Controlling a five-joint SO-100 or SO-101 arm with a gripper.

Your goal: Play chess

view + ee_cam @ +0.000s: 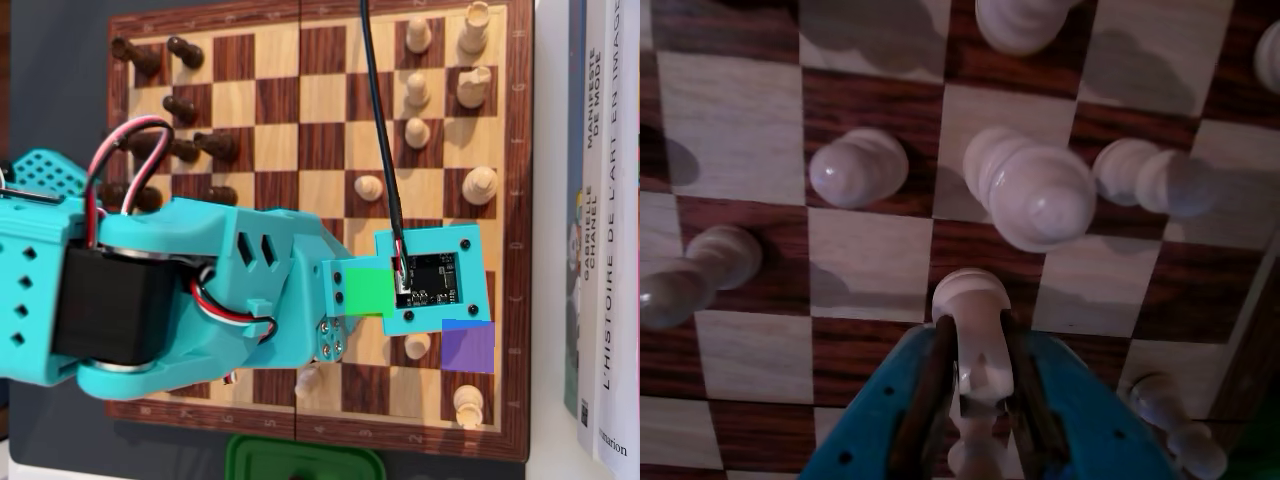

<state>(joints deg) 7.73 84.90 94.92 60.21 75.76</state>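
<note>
With our jaws clamped on a white knight (975, 330), we risk toppling the crowded neighbouring pieces (1040, 195) if it swings low.

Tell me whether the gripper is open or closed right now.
Closed on a white knight: in the wrist view, the gripper has both teal fingers pressing the piece's sides.

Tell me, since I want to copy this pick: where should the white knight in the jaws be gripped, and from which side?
Grip the white knight by the flat sides of its head, coming from above, as the gripper does in the wrist view. The head sits between the jaws and would probably stop slipping; neighbouring white pieces crowd the sides.
</note>
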